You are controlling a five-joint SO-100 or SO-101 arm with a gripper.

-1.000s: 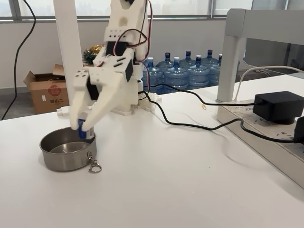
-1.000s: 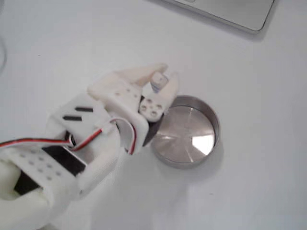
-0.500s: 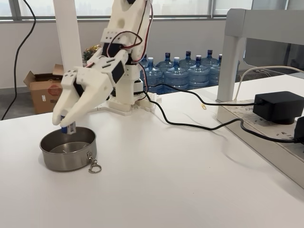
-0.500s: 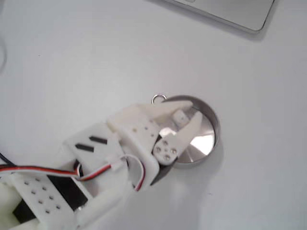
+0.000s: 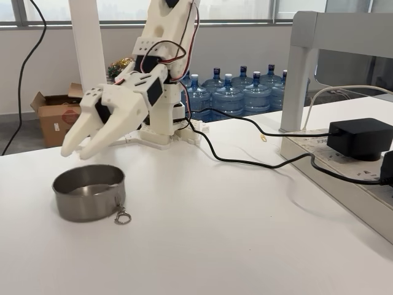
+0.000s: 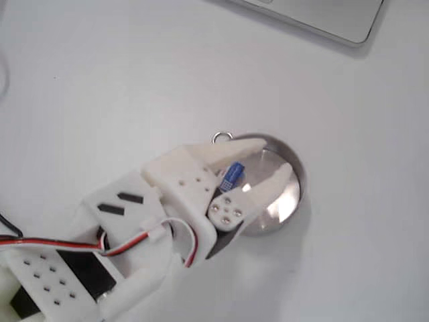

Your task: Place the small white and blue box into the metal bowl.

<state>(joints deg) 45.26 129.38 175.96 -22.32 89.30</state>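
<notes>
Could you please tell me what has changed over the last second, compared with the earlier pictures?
The gripper swung over the metal bowl and opened, letting go of the small white and blue box, which now lies in the bowl. The bowl and the cables stayed put.

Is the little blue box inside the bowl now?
Yes. From above, the small white and blue box lies inside the metal bowl, seen between the open gripper's fingers, which hover over it.

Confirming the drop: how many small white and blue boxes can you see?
1: the small white and blue box sits inside the metal bowl, seen between the fingers of the open pincer. Another could hide under the arm.
</notes>
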